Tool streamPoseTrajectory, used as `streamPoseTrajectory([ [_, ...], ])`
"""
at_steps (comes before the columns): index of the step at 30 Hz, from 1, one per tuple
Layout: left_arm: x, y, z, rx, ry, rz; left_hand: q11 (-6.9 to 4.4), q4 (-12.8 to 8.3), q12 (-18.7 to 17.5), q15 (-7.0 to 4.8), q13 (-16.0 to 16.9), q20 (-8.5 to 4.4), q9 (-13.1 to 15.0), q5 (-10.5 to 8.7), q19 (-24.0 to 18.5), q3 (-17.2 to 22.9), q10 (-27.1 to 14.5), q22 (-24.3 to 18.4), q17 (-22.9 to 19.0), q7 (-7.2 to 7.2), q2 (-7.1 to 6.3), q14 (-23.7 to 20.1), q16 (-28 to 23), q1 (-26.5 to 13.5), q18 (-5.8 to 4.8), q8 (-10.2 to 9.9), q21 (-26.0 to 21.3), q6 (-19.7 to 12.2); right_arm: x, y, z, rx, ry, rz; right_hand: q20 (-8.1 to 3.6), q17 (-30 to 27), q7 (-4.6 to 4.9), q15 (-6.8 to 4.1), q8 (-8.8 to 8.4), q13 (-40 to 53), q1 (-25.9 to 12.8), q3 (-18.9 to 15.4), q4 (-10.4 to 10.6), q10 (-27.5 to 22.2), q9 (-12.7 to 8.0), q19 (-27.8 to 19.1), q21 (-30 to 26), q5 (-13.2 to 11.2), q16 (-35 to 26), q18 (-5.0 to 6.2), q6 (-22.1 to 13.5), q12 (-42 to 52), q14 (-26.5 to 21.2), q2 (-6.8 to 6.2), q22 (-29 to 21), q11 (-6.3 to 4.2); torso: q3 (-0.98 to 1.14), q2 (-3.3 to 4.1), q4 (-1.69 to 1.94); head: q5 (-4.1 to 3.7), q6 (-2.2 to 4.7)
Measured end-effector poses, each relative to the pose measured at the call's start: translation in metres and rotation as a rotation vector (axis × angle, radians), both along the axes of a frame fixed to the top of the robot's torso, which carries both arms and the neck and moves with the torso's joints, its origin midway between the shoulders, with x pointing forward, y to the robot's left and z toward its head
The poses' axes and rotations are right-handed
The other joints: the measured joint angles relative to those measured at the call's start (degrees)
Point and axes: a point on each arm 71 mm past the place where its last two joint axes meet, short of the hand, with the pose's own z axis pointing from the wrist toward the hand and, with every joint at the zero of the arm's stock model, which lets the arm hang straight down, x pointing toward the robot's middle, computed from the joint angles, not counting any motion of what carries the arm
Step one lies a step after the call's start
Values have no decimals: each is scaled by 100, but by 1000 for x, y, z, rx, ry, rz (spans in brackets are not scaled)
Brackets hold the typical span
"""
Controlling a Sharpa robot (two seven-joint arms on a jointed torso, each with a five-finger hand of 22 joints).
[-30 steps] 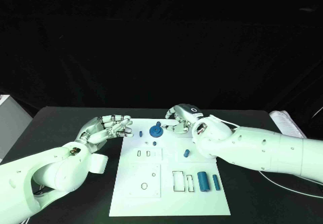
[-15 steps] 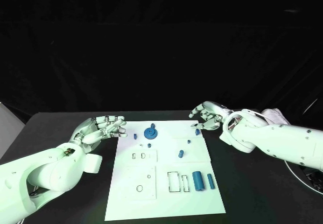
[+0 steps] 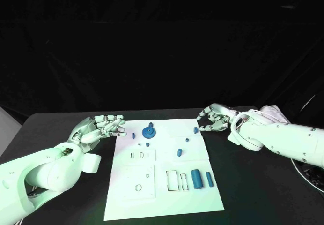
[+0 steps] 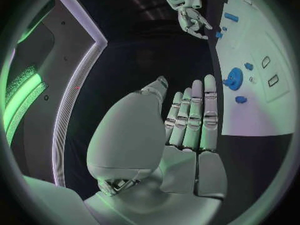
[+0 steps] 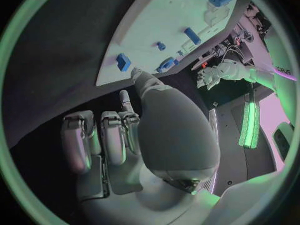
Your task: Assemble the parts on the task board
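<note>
Task board [image 3: 162, 187] lay flat on the black table [image 3: 40, 126] between the two hands. Left hand [image 3: 101, 127] sat just off the board's far left corner, fingers [image 4: 194, 115] side by side, slightly curled, nothing in them. Round blue part [image 3: 149, 132] stood on the board a little beyond those fingertips; a small blue peg [image 3: 133, 136] lay between it and the hand. Right hand [image 3: 215, 119] hovered at the board's far right corner, fingers [image 5: 103, 137] bent inward, holding nothing visible. Small blue block [image 3: 195, 130] lay just beside its fingertips. Two blue cylinders [image 3: 196, 179] lay on the board's near right part, well apart from both hands.
</note>
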Motion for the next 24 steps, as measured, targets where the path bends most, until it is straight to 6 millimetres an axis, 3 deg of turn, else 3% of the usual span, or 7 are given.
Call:
streamPoseTrajectory([
  [24, 2, 6, -1, 5, -2, 11, 0, 0, 0, 1, -4, 20, 1, 0, -20, 0, 0, 12, 8, 0, 0, -41, 0, 0, 0, 0, 0, 0, 6, 10, -26, 9, 59, -1, 0, 0, 2, 0, -22, 4, 0, 15, -15, 0, -6, 0, 0, 110, 0, 0, 2, 0, 0, 0, 1, 0, -7, -1, 6, 63, -100],
])
